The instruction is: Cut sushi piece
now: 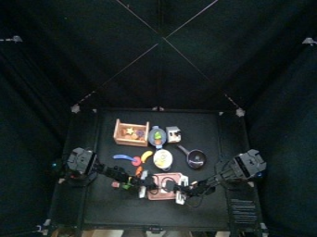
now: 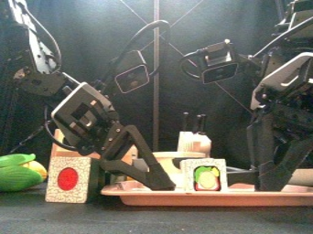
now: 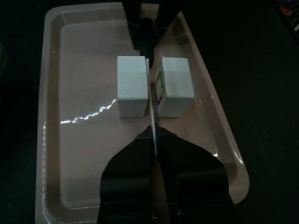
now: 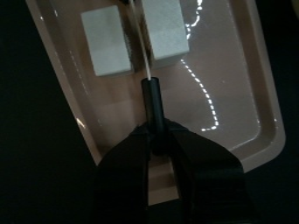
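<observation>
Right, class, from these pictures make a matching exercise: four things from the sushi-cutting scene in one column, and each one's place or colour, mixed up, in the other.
Things:
1. red-centred sushi piece
2. green-centred sushi piece
3. knife
4. tray

Place or colour:
a. pale pink
b. blade between two white blocks
c. standing on the tray
d. on the table, just off the tray's left end

Pairs: 1-d, 2-c, 3-b, 4-a

From above, the things on the table (image 1: pixel 93 199) are showing clearly enough to name. In the front view, the left hand (image 2: pixel 108 146) is hiding part of the tray (image 2: pixel 159 193). In the right wrist view, the picture's edge is cutting off the right-hand sushi block (image 4: pixel 107 39).
</observation>
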`<state>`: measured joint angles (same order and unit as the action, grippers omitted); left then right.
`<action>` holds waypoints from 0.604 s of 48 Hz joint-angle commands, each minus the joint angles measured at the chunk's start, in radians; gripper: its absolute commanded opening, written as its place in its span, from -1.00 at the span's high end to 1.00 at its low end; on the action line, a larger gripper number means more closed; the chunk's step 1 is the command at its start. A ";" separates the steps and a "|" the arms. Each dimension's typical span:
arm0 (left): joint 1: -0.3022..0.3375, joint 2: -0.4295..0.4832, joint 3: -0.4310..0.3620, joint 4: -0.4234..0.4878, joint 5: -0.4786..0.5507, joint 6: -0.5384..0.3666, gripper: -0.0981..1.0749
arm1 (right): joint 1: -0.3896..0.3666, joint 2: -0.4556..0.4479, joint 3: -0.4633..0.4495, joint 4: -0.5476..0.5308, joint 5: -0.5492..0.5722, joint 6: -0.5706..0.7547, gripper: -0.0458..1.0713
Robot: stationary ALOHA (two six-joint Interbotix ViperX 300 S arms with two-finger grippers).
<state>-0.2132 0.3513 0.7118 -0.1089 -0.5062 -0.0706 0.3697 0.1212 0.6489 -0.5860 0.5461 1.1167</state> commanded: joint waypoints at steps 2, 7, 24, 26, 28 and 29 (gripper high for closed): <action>0.009 -0.028 -0.003 0.014 0.002 0.002 0.10 | -0.023 -0.041 -0.009 0.003 0.018 -0.008 0.02; 0.009 -0.044 0.000 0.023 0.003 0.002 0.10 | -0.023 -0.044 -0.009 0.003 0.020 -0.009 0.02; -0.015 -0.144 0.012 0.044 0.002 0.000 0.10 | -0.015 -0.106 -0.038 -0.005 0.037 -0.011 0.02; -0.017 -0.140 0.012 0.044 0.002 0.000 0.10 | -0.015 -0.106 -0.040 -0.012 0.038 -0.011 0.02; -0.017 -0.144 0.012 0.044 0.002 0.000 0.10 | -0.015 -0.106 -0.043 -0.014 0.037 -0.011 0.02; -0.017 -0.144 0.012 0.044 0.003 0.000 0.10 | -0.015 -0.106 -0.044 -0.014 0.038 -0.011 0.02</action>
<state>-0.2148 0.2378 0.7378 -0.0706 -0.4970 -0.0690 0.3636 0.0552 0.6320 -0.5921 0.5814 1.1029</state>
